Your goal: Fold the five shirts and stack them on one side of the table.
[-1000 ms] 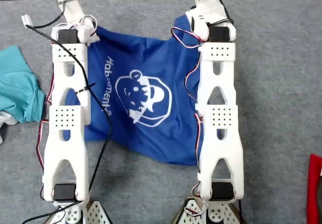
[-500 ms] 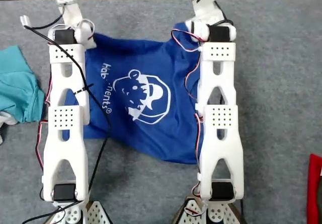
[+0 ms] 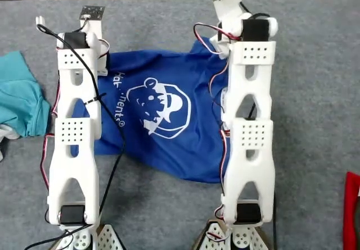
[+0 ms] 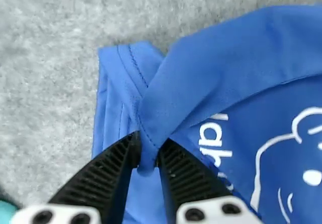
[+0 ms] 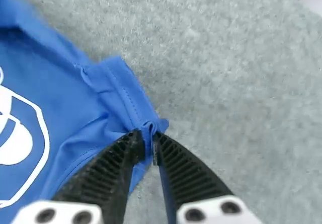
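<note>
Lying face up on the grey counter (image 3: 315, 92), a blue shirt (image 3: 163, 121) with a white cartoon print and white lettering is spread between two white robot arms, seen from above. The left arm (image 3: 73, 149) stretches along the shirt's lettered side and the right arm (image 3: 250, 149) along the opposite side, both reaching to the far edge of the cloth. In the left wrist view, the left fingers (image 4: 126, 156), black and ribbed, are clenched on a bunched fold of the blue fabric near a stitched hem, close to the white lettering. In the right wrist view, the right fingers (image 5: 128, 148) are clenched on the tip of a stitched hem corner, with bare counter just beyond it. The shirt is rumpled, its far edge drawn up toward the two grips and its near edge running at a slant. A teal shirt (image 3: 19, 101) lies crumpled at the counter's left edge, beside the left arm and apart from the blue one. A red cloth (image 3: 352, 210) shows at the right edge, well apart from both.
</note>
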`<action>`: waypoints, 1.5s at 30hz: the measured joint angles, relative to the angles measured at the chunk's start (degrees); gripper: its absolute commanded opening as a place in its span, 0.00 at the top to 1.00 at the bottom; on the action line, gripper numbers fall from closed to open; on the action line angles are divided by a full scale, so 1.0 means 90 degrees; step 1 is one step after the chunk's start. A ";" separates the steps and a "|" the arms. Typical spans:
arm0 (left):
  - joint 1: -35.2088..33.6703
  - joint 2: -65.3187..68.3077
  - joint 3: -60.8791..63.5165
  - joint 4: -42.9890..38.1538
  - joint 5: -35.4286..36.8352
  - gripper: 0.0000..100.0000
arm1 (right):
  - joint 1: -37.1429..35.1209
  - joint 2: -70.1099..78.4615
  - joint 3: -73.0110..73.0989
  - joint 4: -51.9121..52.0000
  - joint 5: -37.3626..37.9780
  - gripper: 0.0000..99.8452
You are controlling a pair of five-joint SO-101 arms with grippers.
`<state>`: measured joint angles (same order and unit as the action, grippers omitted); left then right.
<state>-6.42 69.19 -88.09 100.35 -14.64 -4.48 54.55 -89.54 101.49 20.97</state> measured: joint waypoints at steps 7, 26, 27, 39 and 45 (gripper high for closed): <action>0.0000 -0.1797 0.2589 0.0000 -0.0322 0.98 | 0.0000 -0.1778 0.2579 0.0000 0.0000 0.99; -0.0205 -0.6212 0.9192 0.0000 -0.1514 0.98 | 0.0000 -0.4737 0.7639 0.0000 0.0567 0.99; -0.0225 -0.6388 0.9397 0.0000 -0.1582 0.98 | 0.0000 -0.4991 0.7961 -0.0010 0.0664 0.99; -0.0283 -0.7726 1.1048 0.0000 -0.1973 0.98 | 0.0049 -0.8479 1.2200 -0.0772 0.1241 0.99; -0.0723 -0.7795 1.1370 0.0000 -0.2247 0.98 | 0.0049 -0.9807 1.3529 -0.0772 0.1338 0.99</action>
<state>-12.92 -0.97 14.24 100.35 -34.86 -4.04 -33.71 32.22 94.55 33.01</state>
